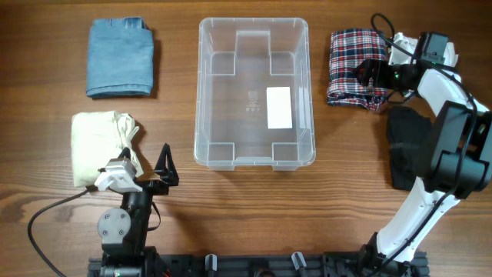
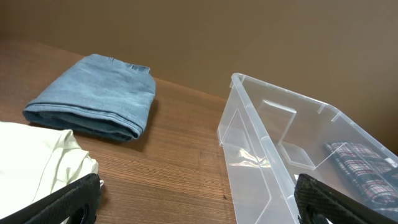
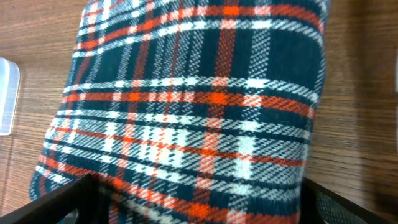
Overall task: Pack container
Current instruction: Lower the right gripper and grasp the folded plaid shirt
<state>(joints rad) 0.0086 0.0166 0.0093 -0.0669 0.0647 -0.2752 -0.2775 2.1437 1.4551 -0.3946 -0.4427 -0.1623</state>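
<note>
Brown wooden tabletop (image 1: 254, 223) fills every view, and a plain tan wall stands behind it in the left wrist view. At the middle of the table sits the container (image 1: 201, 92), a clear plastic bin standing upright with its mouth open to the overhead camera; a white label (image 1: 279, 108) shows on its base. Left of it, at the far side, lies a folded blue denim cloth (image 1: 120, 58), and nearer the robot a folded cream cloth (image 1: 96, 146), both apart from the bin. The left gripper (image 1: 167, 169) is just beside the cream cloth's near right corner, its jaws spread wide and holding nothing; its fingers (image 2: 62, 202) frame the bottom corners of its own camera's view. Right of the bin lies a folded plaid cloth (image 1: 346, 46) in dark blue, red and white, near the bin's far right corner but apart from it. The right gripper (image 1: 370, 73) is over this cloth, released and spread wide, with the cloth between its fingers (image 3: 348, 205); whether they touch the fabric cannot be told. A black cloth (image 1: 403, 146) lies nearer the robot on the right, partly hidden by the right arm
</note>
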